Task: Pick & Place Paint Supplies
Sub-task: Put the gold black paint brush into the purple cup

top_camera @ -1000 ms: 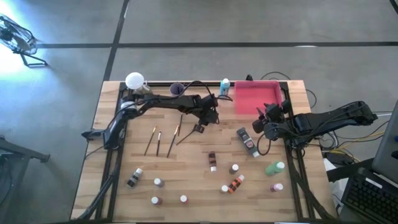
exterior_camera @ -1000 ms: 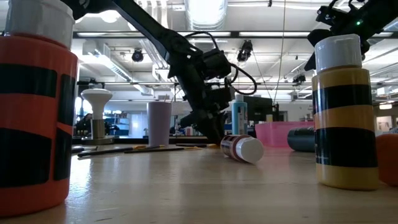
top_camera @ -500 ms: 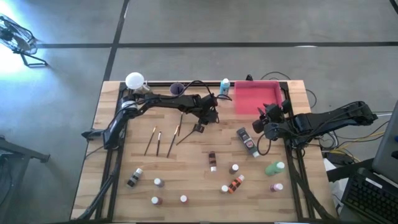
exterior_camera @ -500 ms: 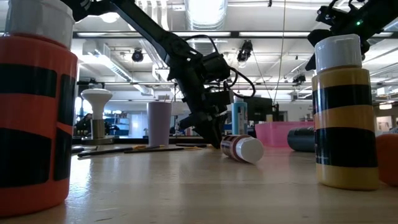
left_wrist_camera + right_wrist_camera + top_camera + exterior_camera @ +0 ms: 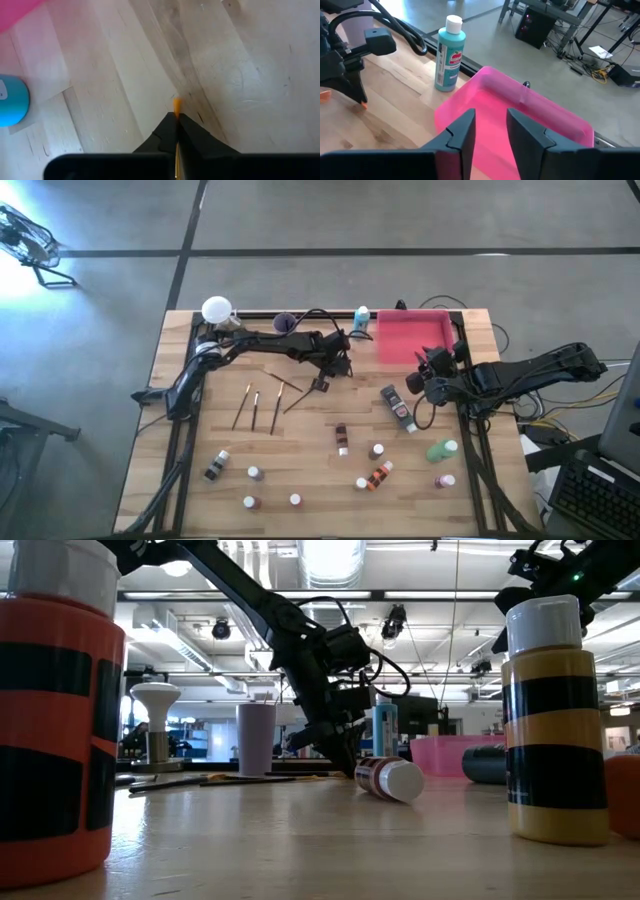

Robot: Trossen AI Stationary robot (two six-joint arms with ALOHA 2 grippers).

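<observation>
My left gripper (image 5: pixel 321 385) is down at the tabletop in the middle of the table and is shut on a thin brush (image 5: pixel 300 400). The brush runs from the fingers toward the near left. Several more brushes (image 5: pixel 248 407) lie on the wood to its left. Small white-capped paint bottles (image 5: pixel 341 438) stand or lie along the near half, and a dark tube (image 5: pixel 398 408) lies right of centre. My right gripper (image 5: pixel 413 377) hovers open at the near edge of the pink tray (image 5: pixel 412 335), with nothing between its fingers (image 5: pixel 465 131). My left gripper pinches the brush's orange end (image 5: pixel 176 103) between its two fingers. Only the orange tip shows past the fingertips. The fingers slant down from the table's far left. The handle trails low toward the near left; I cannot tell whether it is clear of the wood.
A teal bottle (image 5: pixel 361 320) stands left of the tray at the far edge. A lilac cup (image 5: pixel 284 323) and a white mushroom-shaped thing (image 5: pixel 216 310) stand farther left. A striped bottle (image 5: pixel 555 720) and an orange bottle (image 5: pixel 50 720) stand close to the low camera.
My left gripper has shut its fingers on the brush's orange end while staying in place at the tabletop. My right arm has kept still over the tray's near edge.
</observation>
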